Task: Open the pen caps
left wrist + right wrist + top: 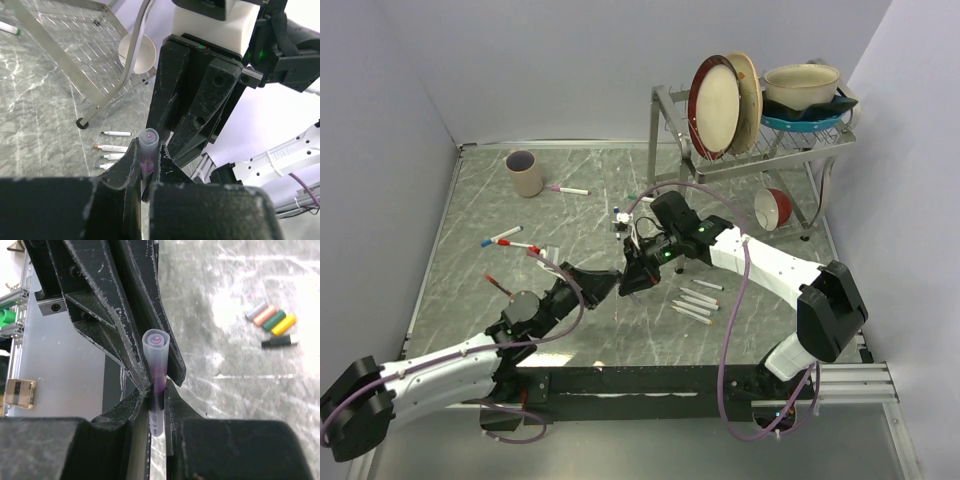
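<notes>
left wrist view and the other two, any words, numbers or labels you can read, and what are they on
No text here can be quoted with confidence.
White tag on the other arm's white link: a few dark characters, too blurred to read.
Pen barrel between the jaws, right wrist view: fine dark print, too small to read.
Gold sticker on the frame at the left: nothing legible.
Top view: no lettering visible.

mug: upright, far left | rack: far right, holds plates, pot | red bowl: under rack
</notes>
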`<state>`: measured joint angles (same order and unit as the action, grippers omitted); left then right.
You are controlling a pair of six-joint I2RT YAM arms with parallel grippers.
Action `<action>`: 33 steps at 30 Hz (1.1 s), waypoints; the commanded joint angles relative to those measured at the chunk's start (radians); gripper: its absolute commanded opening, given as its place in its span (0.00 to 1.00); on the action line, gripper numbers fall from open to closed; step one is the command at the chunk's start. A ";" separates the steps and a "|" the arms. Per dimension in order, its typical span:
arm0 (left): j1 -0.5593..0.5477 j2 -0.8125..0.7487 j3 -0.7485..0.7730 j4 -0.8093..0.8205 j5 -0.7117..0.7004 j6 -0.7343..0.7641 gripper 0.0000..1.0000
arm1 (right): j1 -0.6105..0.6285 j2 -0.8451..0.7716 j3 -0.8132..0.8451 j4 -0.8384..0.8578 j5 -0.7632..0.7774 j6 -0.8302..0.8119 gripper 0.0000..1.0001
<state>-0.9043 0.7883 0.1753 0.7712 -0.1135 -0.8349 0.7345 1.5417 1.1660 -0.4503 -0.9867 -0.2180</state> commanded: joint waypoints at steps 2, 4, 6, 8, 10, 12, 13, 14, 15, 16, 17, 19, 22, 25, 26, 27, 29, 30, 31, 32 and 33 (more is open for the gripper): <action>0.028 -0.159 0.048 -0.136 -0.282 0.042 0.01 | 0.022 -0.015 -0.026 0.001 -0.061 -0.037 0.00; 0.070 -0.193 0.078 -0.177 -0.328 0.066 0.01 | 0.029 -0.015 -0.032 -0.004 -0.058 -0.043 0.00; 0.109 -0.199 0.092 -0.175 -0.324 0.083 0.01 | 0.035 -0.006 -0.019 -0.027 -0.053 -0.050 0.00; 0.180 -0.198 0.098 -0.164 -0.292 0.068 0.01 | 0.040 0.004 -0.009 -0.040 -0.052 -0.063 0.00; 0.244 -0.193 0.099 -0.142 -0.264 0.057 0.01 | 0.045 0.011 -0.006 -0.048 -0.044 -0.070 0.00; 0.274 -0.190 0.099 -0.133 -0.241 0.049 0.01 | 0.046 0.014 -0.002 -0.059 -0.047 -0.076 0.00; 0.294 -0.186 0.107 -0.135 -0.236 0.054 0.01 | 0.046 0.018 0.001 -0.060 -0.052 -0.080 0.00; 0.303 -0.185 0.112 -0.141 -0.229 0.057 0.01 | 0.048 0.023 0.007 -0.067 -0.049 -0.084 0.00; 0.311 -0.181 0.115 -0.147 -0.221 0.059 0.01 | 0.048 0.027 0.023 -0.088 -0.049 -0.090 0.00; 0.324 -0.178 0.121 -0.162 -0.212 0.059 0.01 | 0.048 0.031 0.033 -0.105 -0.037 -0.115 0.00; 0.329 -0.176 0.125 -0.174 -0.204 0.057 0.01 | 0.048 0.035 0.044 -0.123 -0.024 -0.130 0.00; 0.337 -0.175 0.128 -0.206 -0.183 0.057 0.01 | 0.049 0.035 0.067 -0.180 0.020 -0.194 0.00; 0.343 -0.176 0.130 -0.324 -0.175 0.004 0.01 | 0.052 0.035 0.080 -0.292 0.097 -0.328 0.00; 0.344 -0.170 0.112 -0.447 -0.147 -0.039 0.01 | 0.054 0.015 0.020 -0.312 0.247 -0.388 0.00; 0.344 -0.167 0.109 -0.493 -0.146 -0.108 0.01 | 0.054 -0.008 -0.024 -0.304 0.346 -0.394 0.00; 0.346 -0.155 0.102 -0.560 -0.141 -0.140 0.01 | 0.054 -0.020 -0.046 -0.292 0.388 -0.399 0.00; 0.347 -0.135 0.086 -0.610 -0.100 -0.202 0.01 | 0.054 -0.055 -0.113 -0.271 0.475 -0.400 0.00; 0.349 -0.111 0.078 -0.653 -0.089 -0.226 0.01 | 0.052 -0.064 -0.135 -0.248 0.550 -0.397 0.01; 0.349 -0.097 0.072 -0.667 -0.066 -0.271 0.01 | 0.049 -0.078 -0.155 -0.240 0.583 -0.399 0.02; 0.349 -0.081 0.067 -0.682 -0.057 -0.294 0.01 | 0.049 -0.081 -0.182 -0.226 0.614 -0.399 0.03; 0.349 -0.049 0.064 -0.713 -0.055 -0.314 0.01 | 0.040 -0.080 -0.193 -0.222 0.673 -0.397 0.04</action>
<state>-0.5613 0.6754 0.2596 0.2100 -0.2356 -0.9989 0.7811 1.5169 1.0237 -0.6956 -0.5591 -0.5774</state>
